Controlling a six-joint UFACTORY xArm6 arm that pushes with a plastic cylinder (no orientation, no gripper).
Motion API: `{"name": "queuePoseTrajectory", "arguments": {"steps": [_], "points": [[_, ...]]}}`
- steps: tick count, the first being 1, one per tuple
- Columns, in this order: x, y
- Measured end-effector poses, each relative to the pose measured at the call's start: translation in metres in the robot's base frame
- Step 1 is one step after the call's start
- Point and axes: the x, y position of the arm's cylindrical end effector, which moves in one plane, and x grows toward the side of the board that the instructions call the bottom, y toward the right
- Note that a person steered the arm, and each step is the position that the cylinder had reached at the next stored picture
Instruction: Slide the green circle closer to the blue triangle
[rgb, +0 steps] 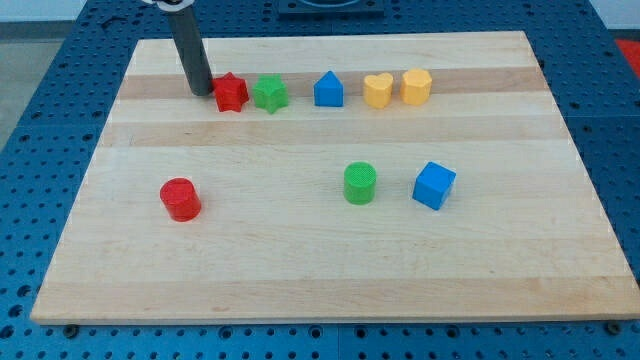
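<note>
No jaws on rig, so no open or shut state to tell; only rod ending in my tip (201, 92), at tabletop (300, 270) upper left, touching or just beside red star (231, 92). Green star (270, 93) next, then blue triangle (328, 89), yellow heart (377, 90), yellow hexagon (416, 87) rightward in row. Green circle (360, 183) lower, right of centre, well apart from tip, beside blue cube (434, 185). Red cylinder (181, 198) lower left. Judged: push not begun, circle below triangle with clear gap; whole slide left

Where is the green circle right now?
The green circle sits in the board's lower-middle, just to the view's left of the blue cube, below and to the right of the blue triangle.
</note>
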Motion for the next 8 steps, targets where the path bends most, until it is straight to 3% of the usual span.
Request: {"name": "queuePoseTrajectory", "arguments": {"steps": [1,3,7,8], "points": [[0.011,-0.020],[0.087,-0.005],[0.180,0.176],[0.191,0.184]]}}
